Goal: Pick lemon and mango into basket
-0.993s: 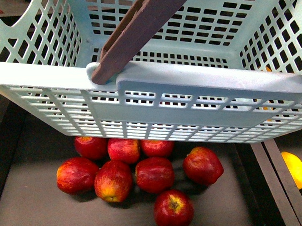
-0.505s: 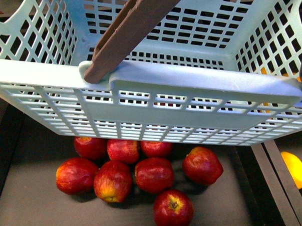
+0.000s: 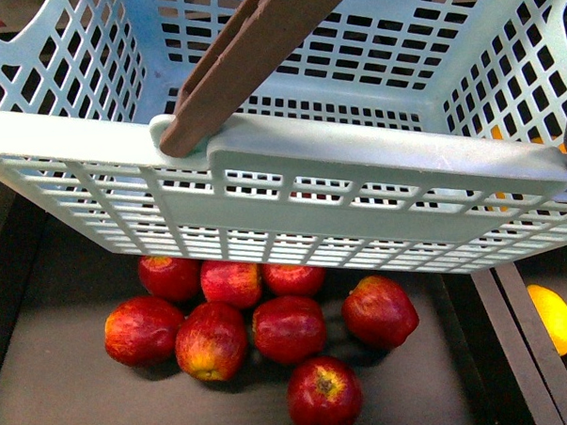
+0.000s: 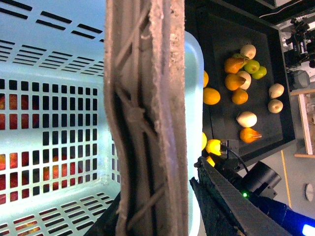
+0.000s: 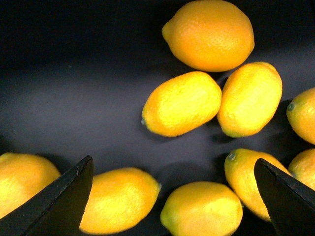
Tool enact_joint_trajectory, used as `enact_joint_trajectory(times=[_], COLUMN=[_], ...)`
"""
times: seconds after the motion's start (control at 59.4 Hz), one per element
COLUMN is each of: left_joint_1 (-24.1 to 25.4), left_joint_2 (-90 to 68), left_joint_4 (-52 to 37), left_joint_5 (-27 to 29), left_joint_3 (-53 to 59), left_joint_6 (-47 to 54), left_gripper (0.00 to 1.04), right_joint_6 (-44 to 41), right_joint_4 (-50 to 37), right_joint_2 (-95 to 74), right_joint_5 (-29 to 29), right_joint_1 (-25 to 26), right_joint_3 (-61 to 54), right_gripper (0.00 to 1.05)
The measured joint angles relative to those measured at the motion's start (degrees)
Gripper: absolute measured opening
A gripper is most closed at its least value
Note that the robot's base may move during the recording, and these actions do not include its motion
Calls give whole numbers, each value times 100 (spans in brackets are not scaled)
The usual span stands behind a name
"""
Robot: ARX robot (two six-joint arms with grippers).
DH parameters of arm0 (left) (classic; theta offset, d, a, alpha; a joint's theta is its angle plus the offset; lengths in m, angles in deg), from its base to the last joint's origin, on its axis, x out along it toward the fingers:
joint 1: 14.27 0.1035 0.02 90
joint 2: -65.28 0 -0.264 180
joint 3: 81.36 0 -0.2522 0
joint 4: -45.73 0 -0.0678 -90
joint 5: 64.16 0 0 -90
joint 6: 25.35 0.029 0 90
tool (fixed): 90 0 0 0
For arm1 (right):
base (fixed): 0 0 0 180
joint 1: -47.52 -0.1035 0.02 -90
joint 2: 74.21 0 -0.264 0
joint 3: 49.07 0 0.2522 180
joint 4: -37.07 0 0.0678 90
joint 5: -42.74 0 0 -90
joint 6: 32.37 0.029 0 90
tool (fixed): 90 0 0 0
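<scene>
Right of the apples point(image 3: 288, 327), the lemon point(image 5: 202, 209) lies among others on a dark tray point(image 5: 74, 98); right pincer point(image 5: 172, 161) hangs spread above it. I judge left pincer point(image 4: 147, 223) clamped on the basket point(image 3: 395, 175) handle point(image 3: 248, 54), holding it empty and close for the drop.

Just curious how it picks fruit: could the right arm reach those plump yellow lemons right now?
Probably yes. The right gripper is open over the bright yellow oval lemons on the dark tray, with nothing showing between it and them.
</scene>
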Motion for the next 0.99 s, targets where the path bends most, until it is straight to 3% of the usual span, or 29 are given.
enact_joint_trajectory(times=[0.337, 0.993], left_joint_1=[0, 0], left_joint_2=[0, 0], left_joint_4=[0, 0], left_joint_5=[-4, -2], left_joint_3=[0, 0], left_joint_6=[0, 2], left_gripper=[27, 27], right_joint_6=[-284, -1987], right_joint_4=[-61, 1462], right_joint_2=[-1093, -2264], right_joint_5=[-562, -605], right_joint_1=[-85, -332], right_joint_3=[1349, 3534], right_gripper=[96, 96])
